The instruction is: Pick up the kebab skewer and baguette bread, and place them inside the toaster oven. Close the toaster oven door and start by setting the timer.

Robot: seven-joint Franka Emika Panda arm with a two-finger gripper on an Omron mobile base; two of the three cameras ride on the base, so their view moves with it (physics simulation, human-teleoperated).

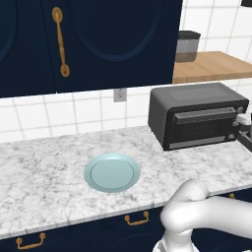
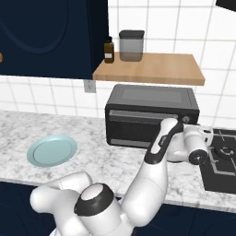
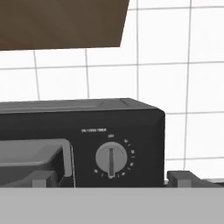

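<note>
The dark grey toaster oven stands on the marble counter against the tiled wall. The toaster oven door is up and closed, with its bar handle along the top. My gripper is open at the oven's right front, a short way from the panel. Its fingertips straddle the timer knob, apart from it. The kebab skewer and the baguette bread are out of view.
A pale blue plate lies bare on the counter left of the oven. A black stove top adjoins the oven's right. Above it, a wooden shelf carries a jar and a bottle.
</note>
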